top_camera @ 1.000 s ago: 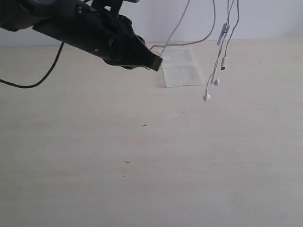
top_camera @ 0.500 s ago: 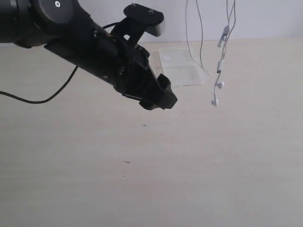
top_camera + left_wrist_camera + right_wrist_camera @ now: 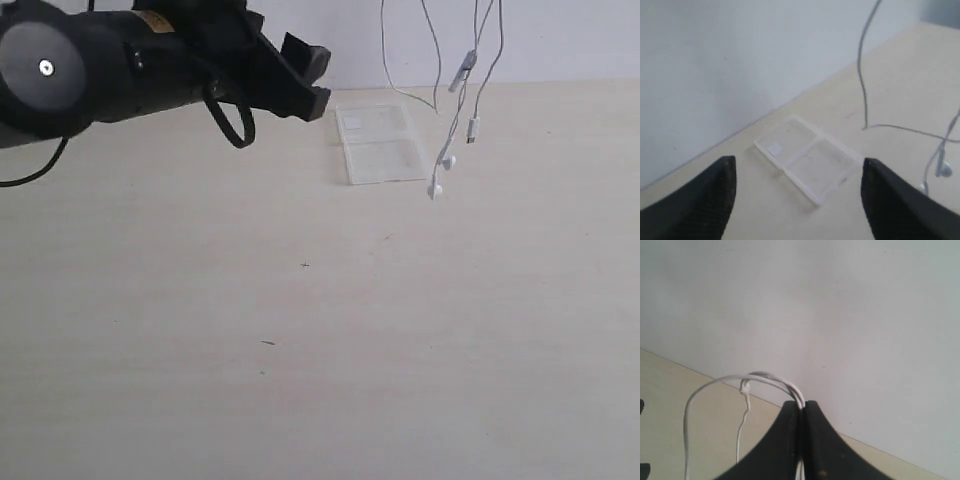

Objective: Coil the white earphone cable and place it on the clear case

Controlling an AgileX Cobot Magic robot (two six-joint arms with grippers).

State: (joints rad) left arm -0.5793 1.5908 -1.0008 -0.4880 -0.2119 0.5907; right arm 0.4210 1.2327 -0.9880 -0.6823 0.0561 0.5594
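Observation:
The white earphone cable (image 3: 438, 60) hangs in several strands from above the exterior view, right of the middle. Its inline remote (image 3: 462, 71), plug (image 3: 473, 130) and two earbuds (image 3: 441, 174) dangle just above the table. My right gripper (image 3: 801, 407) is shut on the cable (image 3: 740, 380), which arches out of its tips; this gripper is outside the exterior view. The clear case (image 3: 380, 145) lies open and flat near the back wall. My left gripper (image 3: 308, 82) hovers to the left of the case, open and empty. Between its fingers (image 3: 700, 200) I see the case (image 3: 807, 160) and a cable strand (image 3: 862, 75).
The pale wooden table (image 3: 320, 330) ends at a white wall behind the case. The left arm's thick black cable (image 3: 235, 125) loops below the arm at the upper left. A small dark mark (image 3: 268, 343) lies on the table.
The strand that ran to my left gripper's tip a second ago now hangs free. The left arm swung forward past the case, then drew back up and left. The dangling earbuds swayed.

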